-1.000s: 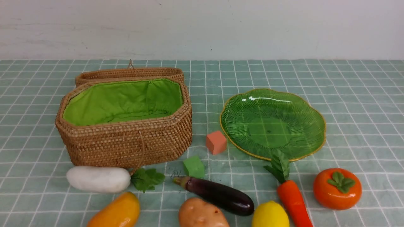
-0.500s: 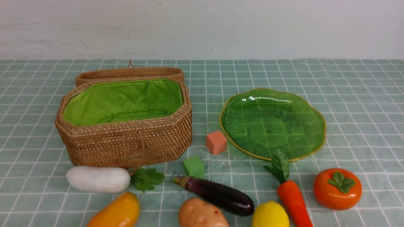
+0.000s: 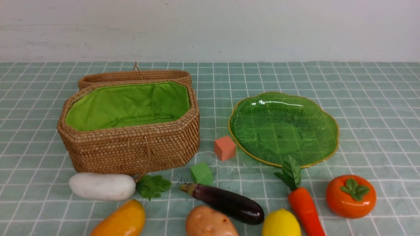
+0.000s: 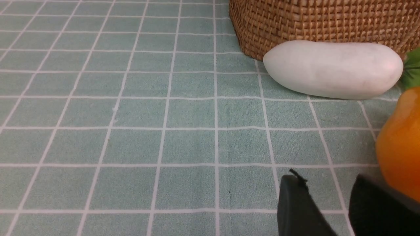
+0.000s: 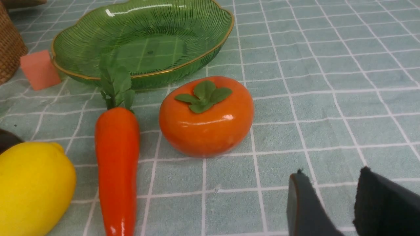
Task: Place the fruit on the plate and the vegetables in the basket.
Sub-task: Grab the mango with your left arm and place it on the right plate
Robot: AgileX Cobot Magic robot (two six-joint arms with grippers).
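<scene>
An open wicker basket (image 3: 131, 147) sits on a checked tabletop (image 3: 377, 98), with no toy visible inside its green lining. To the basket's right lies the green plate (image 3: 315, 108), bare. In front of the basket, nearer the robot, lie the radish (image 3: 101, 186), mango (image 3: 121, 219), eggplant (image 3: 229, 205), potato (image 3: 208, 223), lemon (image 3: 280, 224), carrot (image 3: 303, 206) and persimmon (image 3: 350, 196). The left gripper (image 4: 328, 175) and right gripper (image 5: 331, 172) hover low, jaws apart and empty. Sorting looks unstarted. A likely first move is reaching for the radish or the persimmon.
</scene>
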